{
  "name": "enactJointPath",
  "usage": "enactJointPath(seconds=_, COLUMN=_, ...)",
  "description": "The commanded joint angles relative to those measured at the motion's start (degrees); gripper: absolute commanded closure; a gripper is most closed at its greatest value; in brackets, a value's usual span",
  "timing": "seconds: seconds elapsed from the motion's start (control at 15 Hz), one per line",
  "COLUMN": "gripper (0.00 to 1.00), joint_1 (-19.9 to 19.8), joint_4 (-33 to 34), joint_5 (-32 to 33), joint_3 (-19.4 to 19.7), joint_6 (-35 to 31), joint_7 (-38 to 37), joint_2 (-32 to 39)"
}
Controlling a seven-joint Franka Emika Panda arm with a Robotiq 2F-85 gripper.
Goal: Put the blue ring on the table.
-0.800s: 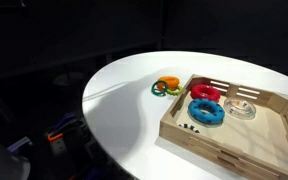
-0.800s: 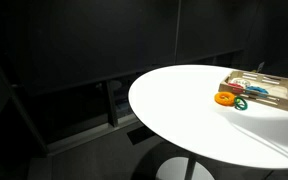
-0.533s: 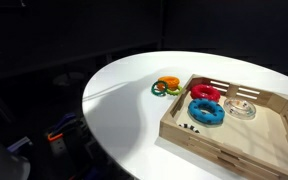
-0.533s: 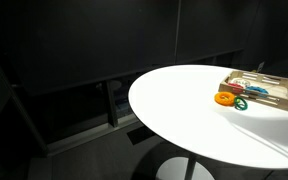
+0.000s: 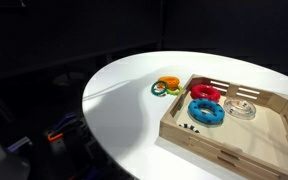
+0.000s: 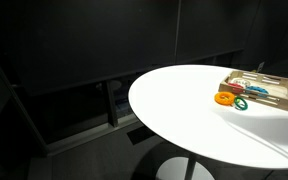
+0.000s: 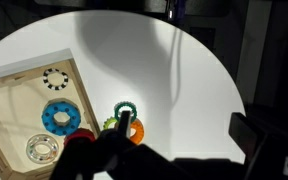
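Finding the blue ring lying flat inside the wooden tray, close behind the tray's front wall and right beside the red ring; touching it or just short of it, hard to tell. Noting a clear ring in the tray too, further along from the blue one. Spotting an orange ring and a small green ring just outside the tray, on the white table.

Failing to tell the gripper's state, spread or clenched: showing only as a dark blurred mass low in the wrist view, hanging over the tray's edge nearest the loose rings, well above the blue ring and apparently carrying nothing. Not appearing in either exterior view.

Judging the task as not yet begun, with the reach into the tray coming first.

Judging the blue ring as light, thick-walled and fairly stiff, likely plastic or rubber, smooth and rounded, so prone to squirting out of a shallow pinch and to rolling if dropped on edge. Favouring a grip across the band, one finger down through the hole and one outside, on the arc facing away from the red ring and clear of the tray wall. Lifting straight up over the tray wall, then lowering flat onto bare table outside the tray.
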State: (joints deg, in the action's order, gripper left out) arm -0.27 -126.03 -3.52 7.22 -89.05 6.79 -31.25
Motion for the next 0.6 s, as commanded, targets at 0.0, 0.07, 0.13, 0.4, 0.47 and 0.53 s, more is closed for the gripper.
enactJointPath(seconds=0.0, gripper=0.0, joint_1=-1.52, joint_4=4.43, joint_5=-0.79, joint_3=-0.59, joint_6=-2.68, joint_7=-2.3, joint_2=4.15)
enactJointPath(seconds=0.07, gripper=0.0, joint_1=-1.84, joint_4=5.06, joint_5=-0.71, joint_3=-0.4, joint_6=-3.9, joint_7=-2.88, joint_2=5.29)
enactJointPath(seconds=0.13, gripper=0.0, joint_1=-2.16, joint_4=5.52, joint_5=-0.68, joint_3=-0.23, joint_6=-5.03, joint_7=-3.2, joint_2=6.3)
enactJointPath(seconds=0.4, gripper=0.0, joint_1=-4.32, joint_4=6.54, joint_5=-0.14, joint_3=0.38, joint_6=-10.91, joint_7=-4.86, joint_2=11.14)
enactJointPath(seconds=0.47, gripper=0.0, joint_1=-4.82, joint_4=6.74, joint_5=-0.17, joint_3=0.56, joint_6=-11.94, joint_7=-5.1, joint_2=12.34)
enactJointPath(seconds=0.53, gripper=0.0, joint_1=-5.41, joint_4=6.75, joint_5=0.13, joint_3=0.71, joint_6=-13.31, joint_7=-5.41, joint_2=13.6)
